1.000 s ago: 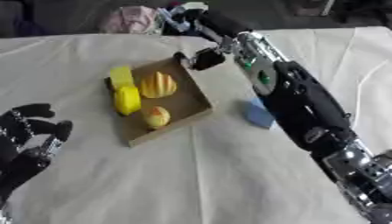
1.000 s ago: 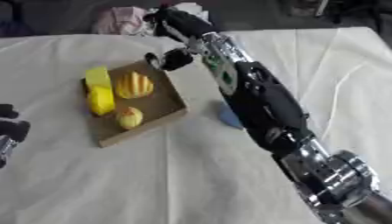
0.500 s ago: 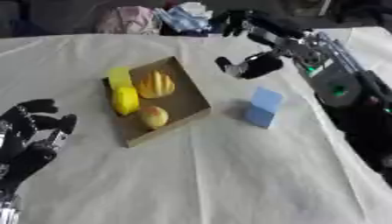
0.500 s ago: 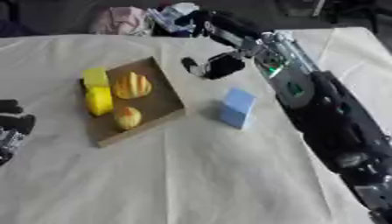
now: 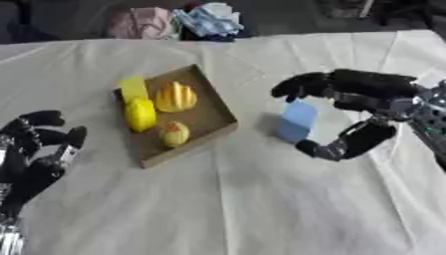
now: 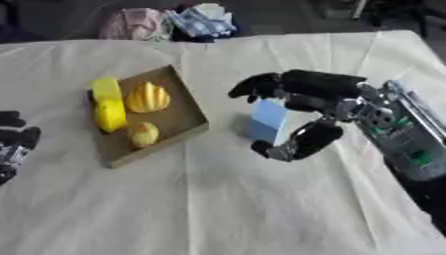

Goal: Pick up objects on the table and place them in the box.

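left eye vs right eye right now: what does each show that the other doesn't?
Only the left eye view shows most of the left hand, fingers up at the lower left; the right eye view cuts it at the edge. The right eye view shows more of the right forearm's silver casing. Both show the right hand curved around the blue block, not closed, and the box with yellow items.

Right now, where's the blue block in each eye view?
Left eye view: blue block right of centre, between the right hand's fingers and thumb.
Right eye view: a little right of centre, nearer the middle.
Shared landmark: the box lies just to the block's left in both views.
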You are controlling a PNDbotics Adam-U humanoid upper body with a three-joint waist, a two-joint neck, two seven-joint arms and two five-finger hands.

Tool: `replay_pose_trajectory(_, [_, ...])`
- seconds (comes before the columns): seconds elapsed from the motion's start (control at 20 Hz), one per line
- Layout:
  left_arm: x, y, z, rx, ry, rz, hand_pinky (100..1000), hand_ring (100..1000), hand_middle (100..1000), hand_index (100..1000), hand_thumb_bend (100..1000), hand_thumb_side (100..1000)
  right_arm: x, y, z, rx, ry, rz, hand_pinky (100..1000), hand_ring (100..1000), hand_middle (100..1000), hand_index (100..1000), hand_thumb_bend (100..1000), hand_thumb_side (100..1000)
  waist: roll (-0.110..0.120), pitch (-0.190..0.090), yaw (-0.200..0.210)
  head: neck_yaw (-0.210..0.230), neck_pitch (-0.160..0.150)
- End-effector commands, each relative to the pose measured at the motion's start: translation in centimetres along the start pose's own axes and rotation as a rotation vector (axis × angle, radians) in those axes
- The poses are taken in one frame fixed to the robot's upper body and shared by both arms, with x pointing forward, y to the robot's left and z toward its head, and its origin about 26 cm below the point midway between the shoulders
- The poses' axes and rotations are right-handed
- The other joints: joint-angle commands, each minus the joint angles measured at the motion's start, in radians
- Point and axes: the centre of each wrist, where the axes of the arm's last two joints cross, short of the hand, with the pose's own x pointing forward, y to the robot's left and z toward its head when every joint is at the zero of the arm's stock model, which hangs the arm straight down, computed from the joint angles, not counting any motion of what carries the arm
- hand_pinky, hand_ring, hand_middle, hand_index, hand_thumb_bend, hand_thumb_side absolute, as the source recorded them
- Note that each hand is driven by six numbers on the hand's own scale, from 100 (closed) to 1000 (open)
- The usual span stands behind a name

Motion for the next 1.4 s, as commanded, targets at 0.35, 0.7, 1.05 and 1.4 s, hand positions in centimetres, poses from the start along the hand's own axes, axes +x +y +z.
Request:
replay_pose_trajectory(0.35, [0.2,0.5,-0.1,-0.001,-0.008,-0.022,684,577,609,727,535,402,-1.5,-0.3,0.1,0.025,0.153,0.107,840,895,959,1000,334,415,-0.007,-0.016,-0.008,-0.003,0.001])
replay_pose_trajectory(0.7, [0.2,0.4,0.0,-0.006,-0.003,-0.020,685,578,611,728,529,405,-3.7,0.4,-1.4,-0.005,0.247,0.104,827,884,941,995,331,428,-0.004,-0.019,-0.011,-0.007,0.003])
replay_pose_trajectory(1.05, [0.1,0.2,0.0,-0.017,-0.001,-0.018,687,580,612,730,524,410,-6.6,1.5,-3.3,0.010,0.329,0.047,816,872,925,987,324,427,0.000,-0.021,-0.007,-0.013,-0.001])
replay_pose_trajectory(1.4, [0.1,0.2,0.0,-0.019,0.000,-0.018,688,580,613,730,521,411,-7.7,2.0,-4.5,-0.003,0.355,0.071,784,816,807,935,296,385,0.001,-0.020,0.001,-0.018,-0.003])
